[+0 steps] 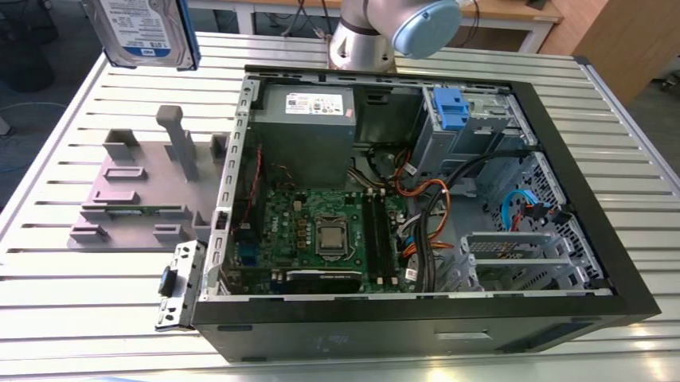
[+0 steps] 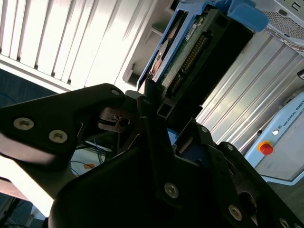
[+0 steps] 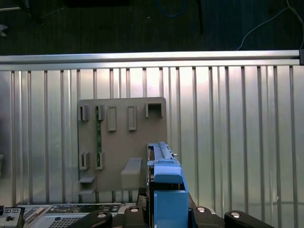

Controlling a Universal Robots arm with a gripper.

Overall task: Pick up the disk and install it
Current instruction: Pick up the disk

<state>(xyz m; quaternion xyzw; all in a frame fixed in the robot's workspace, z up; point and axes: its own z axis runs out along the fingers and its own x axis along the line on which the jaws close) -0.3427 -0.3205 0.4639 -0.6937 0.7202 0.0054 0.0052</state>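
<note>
Currently, the disk (image 1: pixel 143 32) is found clear of the table (image 1: pixel 64 302), held aloft over the far corner at the exterior view's left, well apart from the open computer case (image 1: pixel 372 334). In the second wrist view the gripper (image 2: pixel 166 116) is seen clamped on one end of the disk, with black fingers (image 2: pixel 148 109) pressed on either side of it beside the blue carrier bracket (image 2: pixel 242 14).

Handling is judged as follows. The body is rigid, fairly dense metal, sensitive to knocks, with smooth faces that may slip. The plastic bracket is thought likely to flex under load. A hold is best taken across the flat faces near one end, kept off the green circuit board (image 2: pixel 187 42) and its row of contacts.

Orientation is recorded as follows. The long axis is set near upright, slightly tilted, with the free end pointed down toward the grey stand (image 3: pixel 123 137), as is shown edge-on in the first wrist view. The labelled face is turned toward the exterior camera.
</note>
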